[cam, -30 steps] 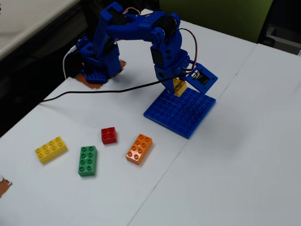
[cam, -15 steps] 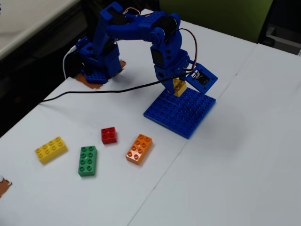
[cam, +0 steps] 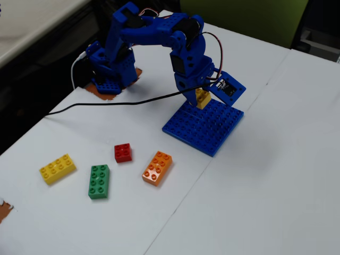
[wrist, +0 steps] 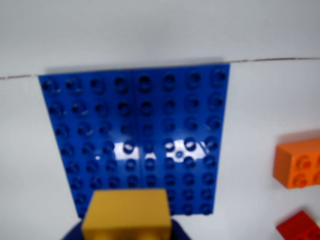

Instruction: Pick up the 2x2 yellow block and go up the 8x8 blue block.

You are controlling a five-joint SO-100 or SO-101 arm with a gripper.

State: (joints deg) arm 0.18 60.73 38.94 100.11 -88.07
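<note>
The 2x2 yellow block (wrist: 127,212) fills the bottom of the wrist view, held between blue fingers that show at both its sides. In the fixed view it (cam: 203,99) hangs in my gripper (cam: 202,98) over the back edge of the 8x8 blue block (cam: 208,127). Whether it touches the studs cannot be told. The 8x8 blue block (wrist: 137,135) lies flat on the white table and spreads across the middle of the wrist view.
A red brick (cam: 123,153), an orange brick (cam: 157,167), a green brick (cam: 99,181) and a long yellow brick (cam: 57,169) lie left of the plate. Orange (wrist: 299,162) and red (wrist: 301,227) bricks show at the wrist view's right. A black cable (cam: 106,103) crosses the table.
</note>
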